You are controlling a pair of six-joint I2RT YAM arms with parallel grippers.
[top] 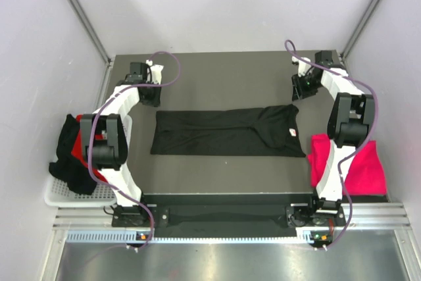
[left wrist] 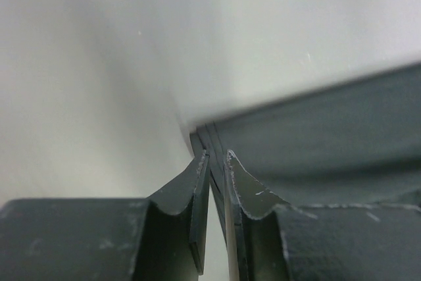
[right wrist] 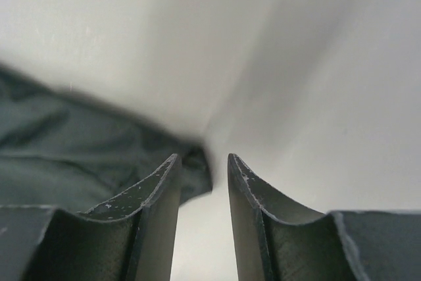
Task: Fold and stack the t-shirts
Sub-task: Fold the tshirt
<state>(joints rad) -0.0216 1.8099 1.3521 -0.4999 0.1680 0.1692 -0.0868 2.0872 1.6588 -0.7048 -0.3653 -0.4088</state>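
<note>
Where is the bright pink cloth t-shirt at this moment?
In the top external view, the bright pink cloth t-shirt lies by the right edge of the dark table, right of the black t-shirt spread flat in the middle.

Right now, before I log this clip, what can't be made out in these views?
- Pink shirt, top view: the right arm crosses it; folded or not unclear.
- Heaped shirts in the basket, top view: partly under the left arm; their number unclear.
- Tag on the black shirt, top view: too small to read.
- Dark surface, right wrist view: blurred; table or cloth unclear.
</note>
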